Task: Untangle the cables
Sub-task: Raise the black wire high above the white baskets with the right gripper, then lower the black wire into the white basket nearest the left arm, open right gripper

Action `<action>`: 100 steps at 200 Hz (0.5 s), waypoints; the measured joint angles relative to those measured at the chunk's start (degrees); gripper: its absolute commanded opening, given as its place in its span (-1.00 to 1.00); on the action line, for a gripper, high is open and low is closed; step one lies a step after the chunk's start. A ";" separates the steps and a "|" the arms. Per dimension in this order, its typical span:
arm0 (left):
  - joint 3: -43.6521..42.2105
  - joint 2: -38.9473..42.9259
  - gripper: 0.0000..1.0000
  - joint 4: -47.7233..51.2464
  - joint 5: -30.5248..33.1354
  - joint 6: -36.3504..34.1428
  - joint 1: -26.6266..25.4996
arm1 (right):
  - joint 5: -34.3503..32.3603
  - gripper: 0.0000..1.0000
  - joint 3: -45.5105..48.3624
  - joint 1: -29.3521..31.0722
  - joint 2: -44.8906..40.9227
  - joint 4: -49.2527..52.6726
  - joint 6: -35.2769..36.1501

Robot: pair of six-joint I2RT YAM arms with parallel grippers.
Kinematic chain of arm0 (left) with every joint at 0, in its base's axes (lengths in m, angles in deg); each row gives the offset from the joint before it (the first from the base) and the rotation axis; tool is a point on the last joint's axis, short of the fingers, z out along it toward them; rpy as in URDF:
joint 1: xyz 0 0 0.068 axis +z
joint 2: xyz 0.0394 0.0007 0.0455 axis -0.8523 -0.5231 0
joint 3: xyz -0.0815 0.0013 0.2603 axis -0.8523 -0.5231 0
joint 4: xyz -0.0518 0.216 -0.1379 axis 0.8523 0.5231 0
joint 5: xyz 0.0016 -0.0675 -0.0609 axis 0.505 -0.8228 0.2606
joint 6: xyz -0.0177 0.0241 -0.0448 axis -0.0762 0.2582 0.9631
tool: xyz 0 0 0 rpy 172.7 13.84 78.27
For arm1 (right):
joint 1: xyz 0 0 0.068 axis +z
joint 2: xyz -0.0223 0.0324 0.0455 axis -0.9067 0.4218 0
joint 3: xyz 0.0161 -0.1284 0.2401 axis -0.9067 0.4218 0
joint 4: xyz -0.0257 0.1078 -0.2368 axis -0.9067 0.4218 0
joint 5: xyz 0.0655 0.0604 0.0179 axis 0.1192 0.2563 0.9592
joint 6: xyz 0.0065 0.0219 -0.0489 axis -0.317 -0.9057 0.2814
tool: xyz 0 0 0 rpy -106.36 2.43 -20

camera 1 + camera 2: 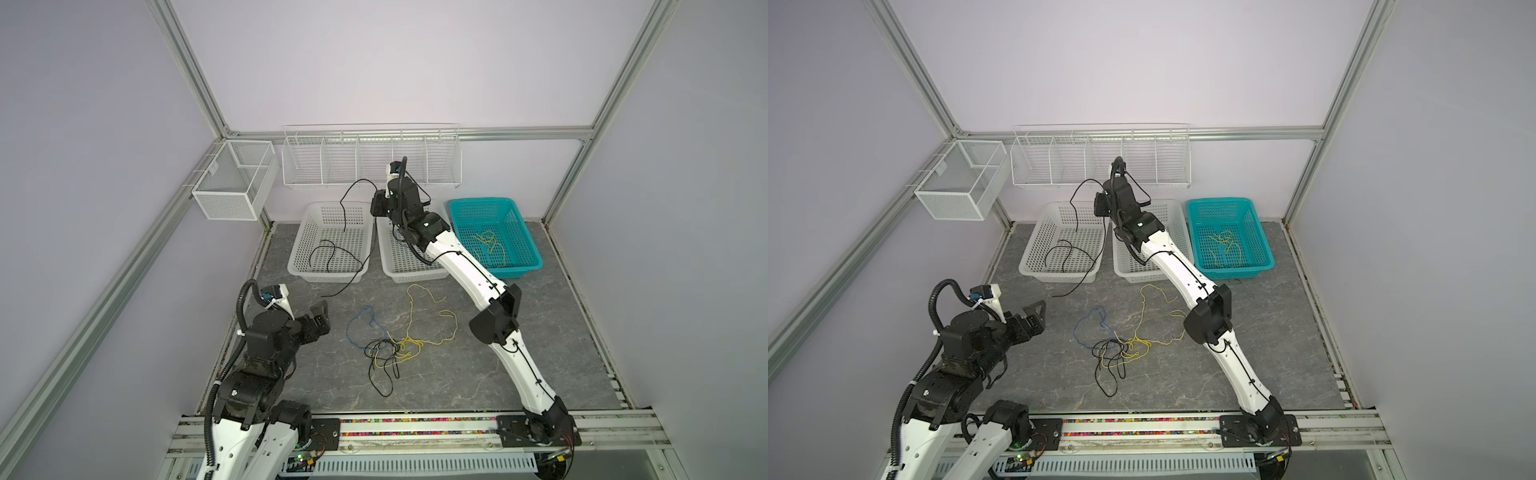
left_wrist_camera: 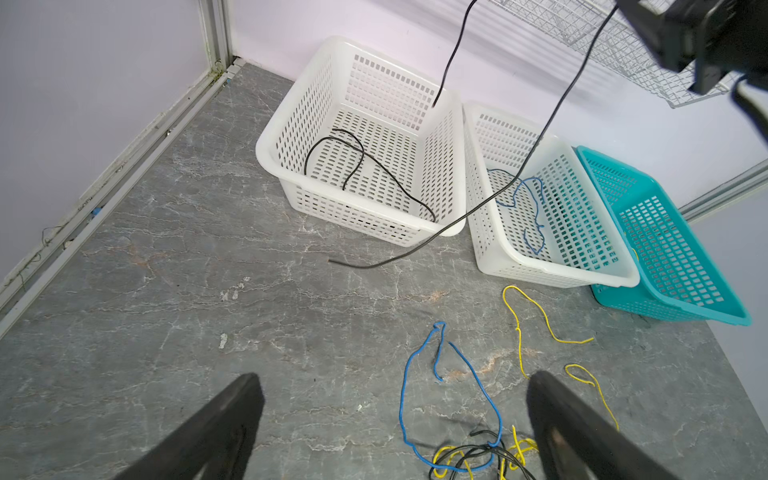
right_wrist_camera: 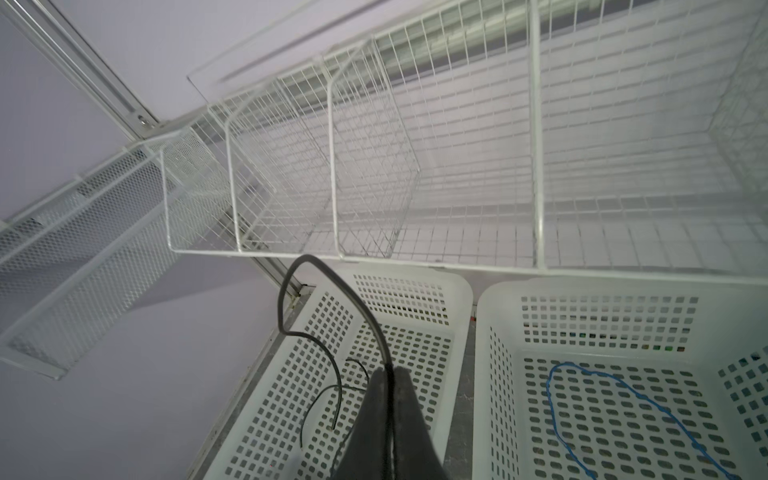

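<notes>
A robot lab test cell
We see aluminium framing (image 1: 187, 62), plain panel walls (image 1: 395, 62) and robot arms (image 1: 465, 266) bolted to a front rail (image 1: 415, 428).

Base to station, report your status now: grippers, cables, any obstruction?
Left gripper open, near tangle. Right gripper shut on black cable, over leftmost basket. Cable tail lies outside, on table.

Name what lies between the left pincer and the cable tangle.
Blue cable loop, between left pincer and tangle; shows in both top views.
</notes>
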 measured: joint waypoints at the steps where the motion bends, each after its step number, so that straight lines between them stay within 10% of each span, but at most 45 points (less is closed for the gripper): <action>1: 0.00 0.00 1.00 0.00 0.00 -0.02 0.00 | 0.02 -0.87 0.00 0.00 0.11 0.02 0.00; 100: -0.02 -0.39 1.00 0.00 0.02 -0.02 0.00 | 8.90 -0.86 0.00 1.92 8.39 6.78 4.37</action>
